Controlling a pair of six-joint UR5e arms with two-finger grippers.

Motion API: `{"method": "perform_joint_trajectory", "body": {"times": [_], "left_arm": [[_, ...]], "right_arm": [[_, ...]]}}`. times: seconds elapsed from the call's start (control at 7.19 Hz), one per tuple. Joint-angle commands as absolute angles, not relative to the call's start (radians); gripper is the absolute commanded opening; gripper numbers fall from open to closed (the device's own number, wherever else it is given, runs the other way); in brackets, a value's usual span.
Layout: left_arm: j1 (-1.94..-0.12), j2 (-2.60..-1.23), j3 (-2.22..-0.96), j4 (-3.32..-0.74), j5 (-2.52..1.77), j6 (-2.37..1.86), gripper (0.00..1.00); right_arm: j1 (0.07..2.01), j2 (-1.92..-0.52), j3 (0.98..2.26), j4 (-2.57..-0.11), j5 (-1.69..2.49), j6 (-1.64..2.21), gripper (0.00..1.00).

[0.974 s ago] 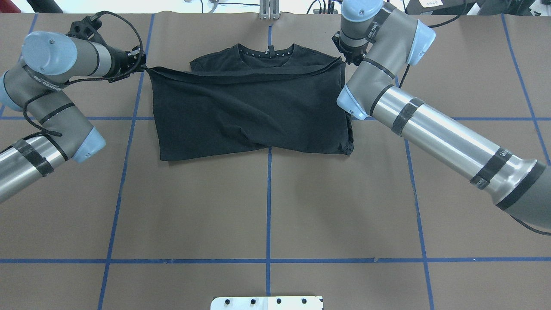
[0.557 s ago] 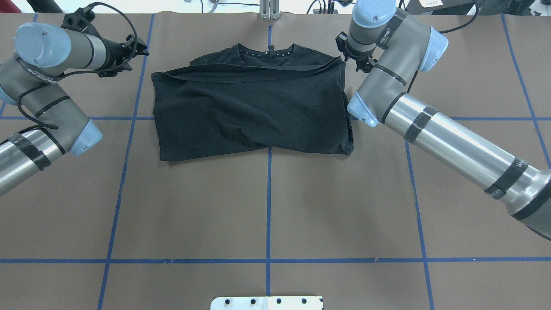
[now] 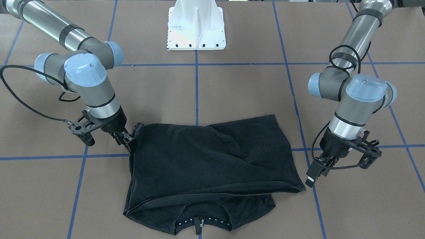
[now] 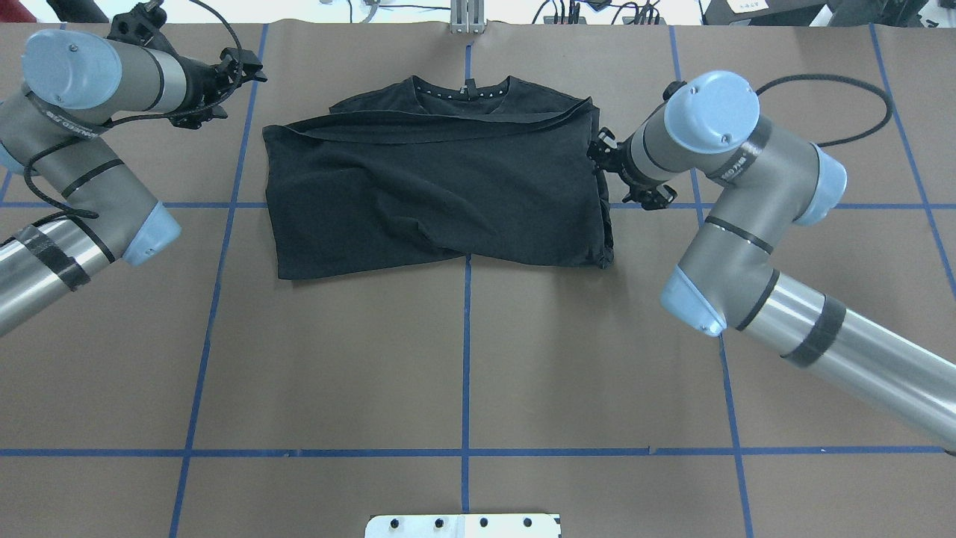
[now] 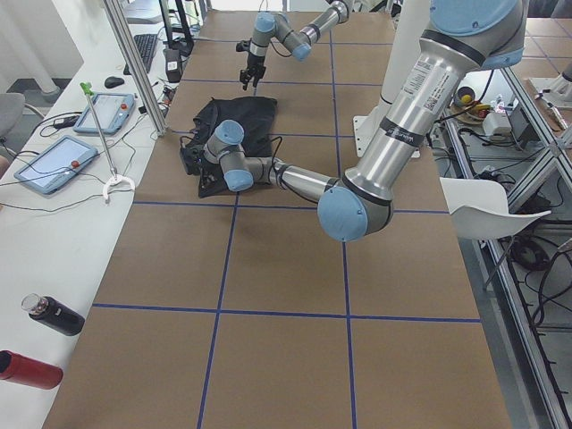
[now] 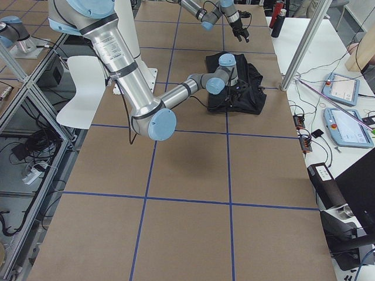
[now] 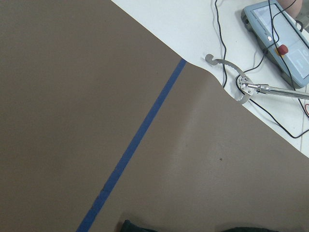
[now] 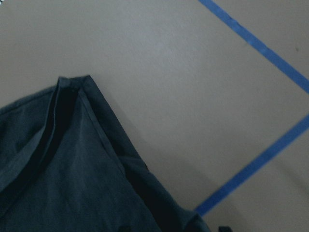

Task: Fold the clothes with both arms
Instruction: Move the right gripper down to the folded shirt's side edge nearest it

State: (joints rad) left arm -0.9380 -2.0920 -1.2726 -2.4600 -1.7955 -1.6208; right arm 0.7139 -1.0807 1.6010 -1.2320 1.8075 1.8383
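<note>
Our soft, floppy, light T-shirt (image 3: pixel 206 159) lies by the table's (image 3: pixel 245 93) far edge. We should pinch its side edges. The left gripper (image 3: pixel 311 179) and right gripper (image 3: pixel 128 143) are spread apart, holding nothing.

My overhead camera looks down from behind the robot; the front one faces it steeply. Both share the folded black T-shirt (image 4: pixel 441 187) on the brown, blue-taped bench (image 4: pixel 336 359). Side cameras look along it from either end. Wrist cameras sit close: cloth under the black right tool (image 4: pixel 601 153), bare bench under the left tool (image 4: pixel 250 73).
</note>
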Motion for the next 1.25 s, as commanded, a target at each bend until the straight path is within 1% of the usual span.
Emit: {"method": "perform_joint_trajectory", "body": {"times": [0.0, 0.56, 0.7, 0.83, 0.97, 1.11], "left_arm": [[-0.939, -2.079, -1.310, -2.459, -1.795, -1.621, 1.00], [-0.936, -2.079, -1.321, -2.450, -1.795, -1.620, 1.00], [-0.936, -2.079, -1.319, -2.450, -1.796, -1.620, 1.00], [-0.936, -2.077, -1.319, -2.450, -1.795, -1.620, 1.00], [-0.936, -2.075, -1.321, -2.450, -1.795, -1.620, 1.00], [-0.934, -2.077, -1.321, -2.450, -1.795, -1.620, 1.00]], "right_arm": [[0.585, -1.157, 1.706, -1.232, 1.671, 1.910, 0.67], [0.560, -1.164, 1.684, -1.232, 1.666, 1.908, 0.60], [0.557, -1.163, 1.684, -1.232, 1.666, 1.911, 0.50], [0.554, -1.164, 1.681, -1.233, 1.666, 1.911, 0.38], [0.552, -1.166, 1.680, -1.232, 1.666, 1.911, 0.13], [0.552, -1.179, 1.681, -1.232, 1.666, 1.908, 0.00]]}}
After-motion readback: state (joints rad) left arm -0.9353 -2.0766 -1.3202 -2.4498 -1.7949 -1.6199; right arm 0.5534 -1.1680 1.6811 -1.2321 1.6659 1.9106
